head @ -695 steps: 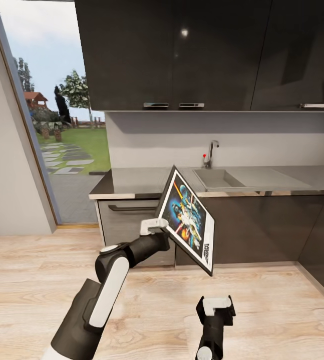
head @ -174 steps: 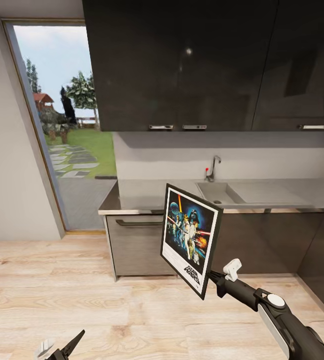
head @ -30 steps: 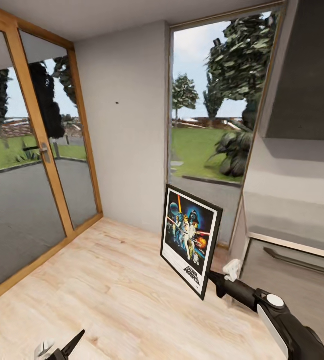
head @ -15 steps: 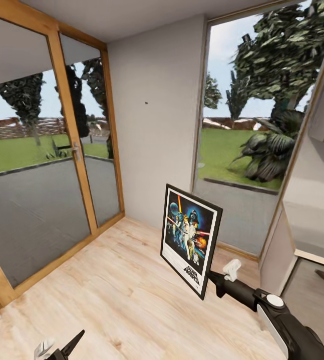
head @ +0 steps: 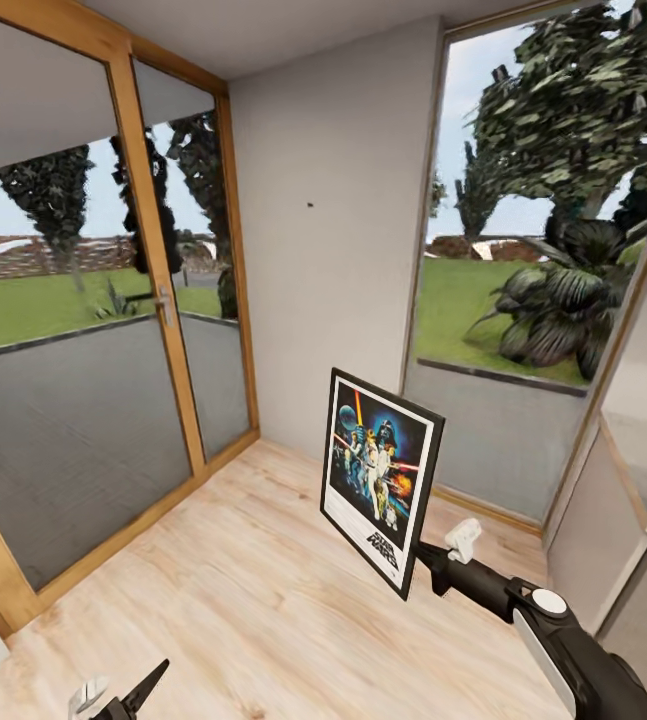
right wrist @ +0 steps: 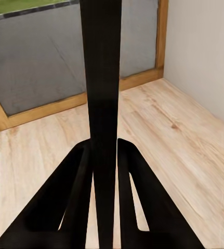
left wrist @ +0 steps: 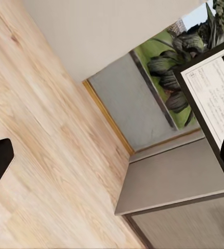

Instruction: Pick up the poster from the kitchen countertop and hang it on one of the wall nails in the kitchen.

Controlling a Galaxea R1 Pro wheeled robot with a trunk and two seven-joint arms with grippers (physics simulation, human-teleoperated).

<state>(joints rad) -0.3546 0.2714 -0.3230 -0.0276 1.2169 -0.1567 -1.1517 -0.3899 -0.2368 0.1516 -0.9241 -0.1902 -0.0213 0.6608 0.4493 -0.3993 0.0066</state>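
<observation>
Fingers of the right end effector [right wrist: 105, 176] pinch the black frame of the poster [head: 380, 477] between them, seen edge-on in the right wrist view as a dark bar running up from the closed pair. In the head view the right arm [head: 553, 630] reaches up from the lower right, wrist bent, gripping the poster at its lower right corner; the poster stands nearly upright in the air above the wooden floor [head: 243, 580], tilted a little, artwork facing the camera. The left end effector [head: 118, 697] hangs low at the lower left, its dark fingers spread apart with nothing between them. Beyond the poster stands a pale grey wall [head: 333, 250] with a tiny dark wall nail [head: 310, 205] high on it, well above and left of the poster's top edge. A wood-framed glass door [head: 153, 300] flanks the wall on the left, a tall window [head: 523, 280] on the right.
</observation>
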